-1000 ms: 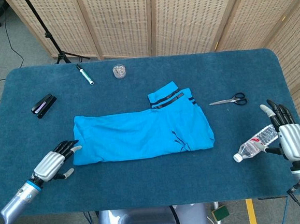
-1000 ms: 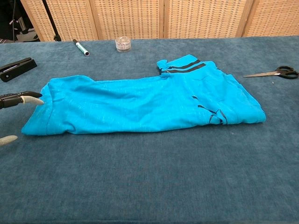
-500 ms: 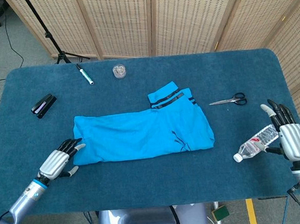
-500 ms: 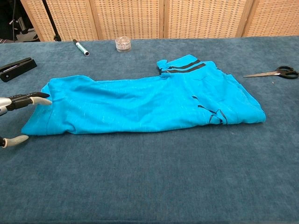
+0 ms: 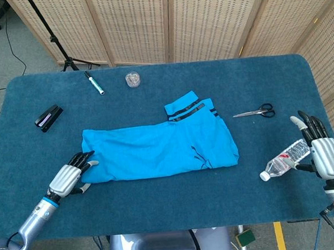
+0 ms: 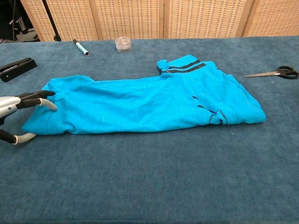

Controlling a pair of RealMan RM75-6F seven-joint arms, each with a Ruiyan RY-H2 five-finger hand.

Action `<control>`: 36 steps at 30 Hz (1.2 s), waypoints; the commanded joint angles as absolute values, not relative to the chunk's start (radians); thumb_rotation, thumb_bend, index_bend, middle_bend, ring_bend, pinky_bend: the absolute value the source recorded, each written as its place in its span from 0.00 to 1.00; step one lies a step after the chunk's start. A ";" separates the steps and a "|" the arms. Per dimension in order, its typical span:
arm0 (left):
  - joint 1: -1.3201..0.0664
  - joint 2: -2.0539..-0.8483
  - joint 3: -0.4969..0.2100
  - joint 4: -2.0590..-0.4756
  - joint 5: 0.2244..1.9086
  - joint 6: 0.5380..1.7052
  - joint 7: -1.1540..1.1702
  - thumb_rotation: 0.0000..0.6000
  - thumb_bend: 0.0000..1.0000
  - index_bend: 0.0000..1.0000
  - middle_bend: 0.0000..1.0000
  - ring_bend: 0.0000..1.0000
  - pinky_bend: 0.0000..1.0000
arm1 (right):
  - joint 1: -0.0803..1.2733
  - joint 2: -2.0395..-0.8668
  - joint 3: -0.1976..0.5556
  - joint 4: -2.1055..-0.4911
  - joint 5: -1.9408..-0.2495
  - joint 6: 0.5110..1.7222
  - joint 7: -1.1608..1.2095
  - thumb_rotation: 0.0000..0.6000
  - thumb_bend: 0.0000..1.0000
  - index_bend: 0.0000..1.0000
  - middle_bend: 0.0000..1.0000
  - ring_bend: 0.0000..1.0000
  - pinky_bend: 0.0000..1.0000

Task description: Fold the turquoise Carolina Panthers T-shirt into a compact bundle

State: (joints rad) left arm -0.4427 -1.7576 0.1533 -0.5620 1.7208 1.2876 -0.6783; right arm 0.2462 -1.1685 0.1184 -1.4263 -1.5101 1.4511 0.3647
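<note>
- the left hand (image 5: 67,178) lies at the near-left end of the turquoise t-shirt (image 5: 157,146), its upper fingers (image 6: 37,96) over the cloth edge and a lower one on the carpet beside it; whether it grips the fabric, i cannot tell.
- the right hand (image 5: 322,153) is held above the near-right edge of the blue carpeted table (image 5: 162,206), fingers spread, holding nothing, just beside a clear plastic water bottle (image 5: 285,161) lying on its side.
- the shirt lies folded into a long band across the table's middle, with bare carpet all along the near side.
- a dark emblem shows on the shirt; no writing is readable.
- farther back: black-handled scissors (image 5: 257,112) right, black stapler (image 5: 49,117) left, a green-tipped marker (image 5: 94,83) and a small clear jar (image 5: 132,79).
</note>
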 commanded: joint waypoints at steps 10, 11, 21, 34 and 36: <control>-0.440 -1.772 0.151 -0.532 1.714 1.304 -0.692 1.00 0.43 0.60 0.00 0.00 0.00 | 0.242 -1.177 0.124 -1.421 -1.508 1.456 0.319 1.00 0.00 0.00 0.00 0.00 0.00; -0.440 -1.772 0.151 -0.531 1.713 1.305 -0.691 1.00 0.44 0.62 0.00 0.00 0.00 | 0.242 -1.178 0.125 -1.420 -1.507 1.457 0.309 1.00 0.00 0.00 0.00 0.00 0.00; -0.443 -1.771 0.137 -0.524 1.699 1.311 -0.673 1.00 0.48 0.77 0.00 0.00 0.00 | 0.239 -1.180 0.129 -1.426 -1.504 1.458 0.287 1.00 0.00 0.00 0.00 0.00 0.00; -0.447 -1.680 0.135 -0.588 1.683 1.287 -0.611 1.00 0.58 0.84 0.00 0.00 0.00 | 0.238 -1.182 0.131 -1.426 -1.509 1.456 0.288 1.00 0.00 0.00 0.00 0.00 0.00; -0.444 -1.655 0.134 -0.604 1.677 1.281 -0.598 1.00 0.58 0.84 0.00 0.00 0.00 | 0.238 -1.182 0.131 -1.425 -1.509 1.456 0.290 1.00 0.00 0.00 0.00 0.00 0.00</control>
